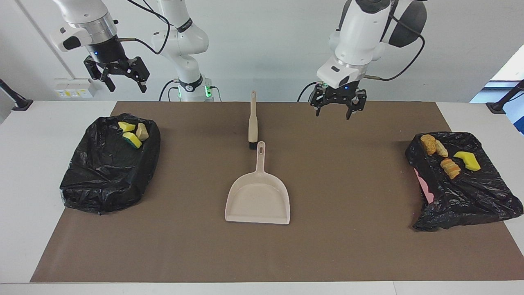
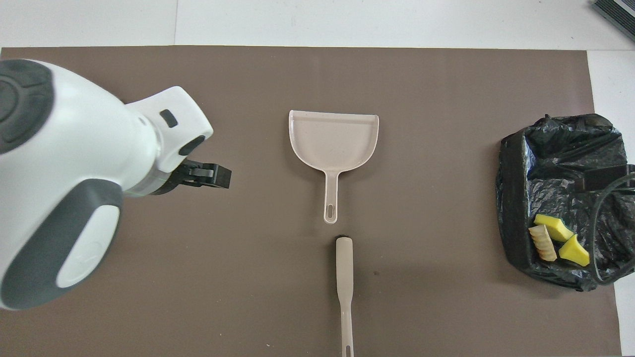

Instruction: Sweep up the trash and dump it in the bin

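The beige dustpan (image 1: 258, 196) (image 2: 333, 141) lies flat mid-mat, its handle toward the robots. The beige brush (image 1: 253, 123) (image 2: 344, 277) lies just nearer the robots, in line with it. A black-bagged bin (image 1: 108, 164) (image 2: 560, 198) at the right arm's end holds yellow and tan trash (image 1: 133, 133) (image 2: 558, 235). More trash (image 1: 448, 157) lies on a crumpled black bag (image 1: 462, 188) at the left arm's end. My left gripper (image 1: 336, 111) hangs open and empty over the left arm's side of the mat. My right gripper (image 1: 127, 86) waits open, high by the bin.
A brown mat (image 1: 348, 246) covers most of the white table (image 1: 24, 184). A pink edge (image 1: 425, 188) shows under the crumpled bag. In the overhead view the left arm (image 2: 74, 173) hides the bag at its end.
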You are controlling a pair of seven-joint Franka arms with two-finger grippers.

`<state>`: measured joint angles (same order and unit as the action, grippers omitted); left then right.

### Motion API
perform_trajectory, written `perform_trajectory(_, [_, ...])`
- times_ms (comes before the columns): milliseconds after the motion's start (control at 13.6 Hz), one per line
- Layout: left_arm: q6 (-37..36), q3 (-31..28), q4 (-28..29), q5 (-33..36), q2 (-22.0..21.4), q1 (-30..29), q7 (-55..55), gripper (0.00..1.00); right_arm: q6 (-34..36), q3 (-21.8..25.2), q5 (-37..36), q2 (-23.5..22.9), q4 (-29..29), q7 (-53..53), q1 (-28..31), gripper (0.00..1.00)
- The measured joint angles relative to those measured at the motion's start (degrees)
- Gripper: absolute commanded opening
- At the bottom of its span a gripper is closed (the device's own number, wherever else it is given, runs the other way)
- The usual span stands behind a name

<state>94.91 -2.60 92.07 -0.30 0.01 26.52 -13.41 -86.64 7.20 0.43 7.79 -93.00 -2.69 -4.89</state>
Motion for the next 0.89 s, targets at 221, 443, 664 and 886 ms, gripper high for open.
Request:
perform_trajectory(221, [-3.18, -0.25, -0.11, -0.01, -3.11, -5.53, 6.22, 1.00, 0.02, 0.00, 0.00, 0.00, -0.16, 0.00, 0.00, 1.00])
perform_trajectory(443, [-8.37, -0.38, -1.83, -0.01, -5.00, -9.77, 11.40, 1.00, 0.02, 0.00, 0.00, 0.00, -0.18, 0.00, 0.00, 1.00])
perform_trajectory(664, [-16.03, -0.70, -5.99, -0.01, -5.32, -12.34, 14.48, 1.00, 0.02, 0.00, 0.00, 0.00, -0.20, 0.01, -0.02, 1.00])
perform_trajectory(886, [-20.45, -1.21, -9.28, -0.03, -4.85, -14.12, 15.56, 1.00, -1.10, -0.01, -0.20, 0.00, -0.47, 3.48, -0.22, 1.00])
